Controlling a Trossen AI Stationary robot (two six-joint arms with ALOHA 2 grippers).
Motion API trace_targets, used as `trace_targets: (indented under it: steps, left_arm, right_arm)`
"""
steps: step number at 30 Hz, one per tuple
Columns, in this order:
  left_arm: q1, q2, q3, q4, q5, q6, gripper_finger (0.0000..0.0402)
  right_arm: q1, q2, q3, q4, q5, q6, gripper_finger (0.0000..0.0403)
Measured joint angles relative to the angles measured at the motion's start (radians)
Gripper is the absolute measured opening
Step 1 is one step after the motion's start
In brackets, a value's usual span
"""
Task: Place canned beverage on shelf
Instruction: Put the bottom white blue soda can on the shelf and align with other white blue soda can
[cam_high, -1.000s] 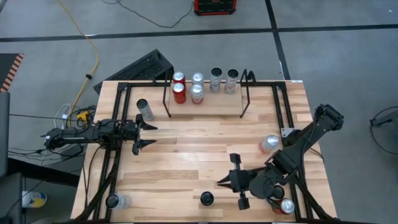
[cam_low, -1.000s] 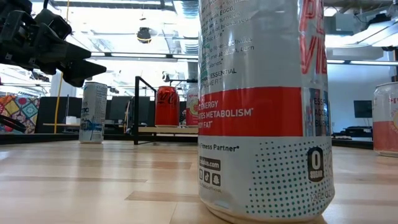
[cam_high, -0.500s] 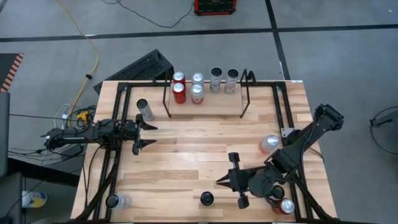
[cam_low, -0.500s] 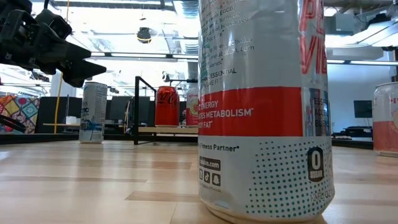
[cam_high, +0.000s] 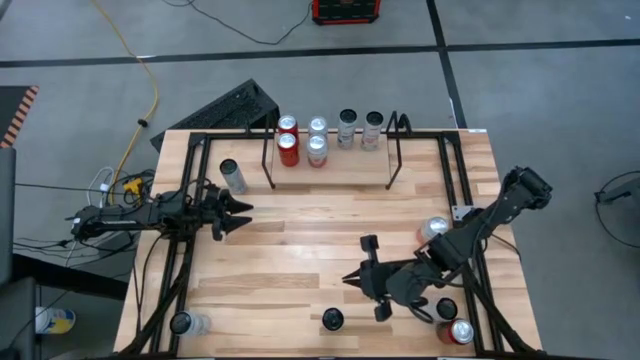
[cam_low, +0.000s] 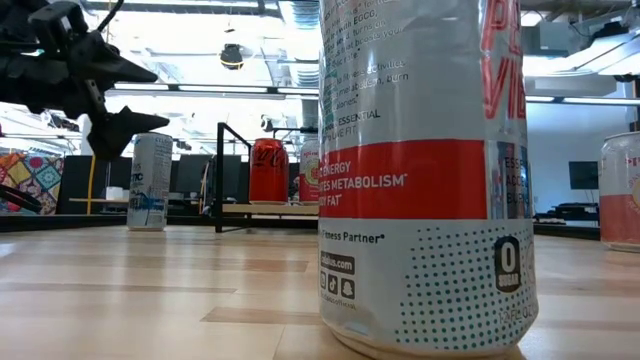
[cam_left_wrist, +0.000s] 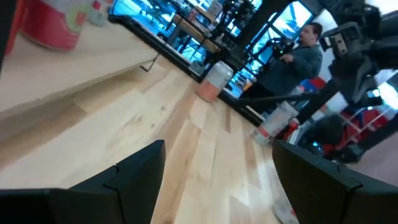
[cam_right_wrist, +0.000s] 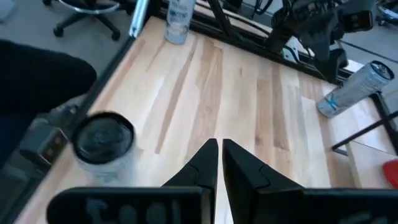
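A light wooden table (cam_high: 300, 250) carries the black wire shelf (cam_high: 330, 165) holding six cans, plus six loose cans around it

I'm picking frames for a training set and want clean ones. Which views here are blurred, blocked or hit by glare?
Left wrist view: soft and smeared throughout, the pink can fuzzy. Low view: a white-and-red can fills the middle and blocks the table behind it; ceiling lights glare bright. Right wrist view: the dark-lidded can near the lens is out of focus. High view: even light, the shelf crisp.
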Motion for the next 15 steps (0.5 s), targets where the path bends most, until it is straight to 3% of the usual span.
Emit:
trace_targets:
  steps: [7, 10, 15]
  left_arm:
    - [0.000, 0.020, 0.053, -0.003, 0.083, 0.000, 0.0280]
    - [-0.007, 0.078, 0.184, -0.043, 0.132, 0.006, 0.0272]
    - [-0.074, 0.290, 0.408, -0.170, 0.143, 0.034, 0.0251]
  right_arm:
    - [-0.004, 0.000, -0.119, 0.119, 0.002, -0.123, 0.0049]
    - [-0.018, 0.000, -0.165, 0.166, 0.002, -0.160, 0.0049]
    - [-0.058, 0.000, -0.223, 0.248, 0.001, -0.172, 0.0049]
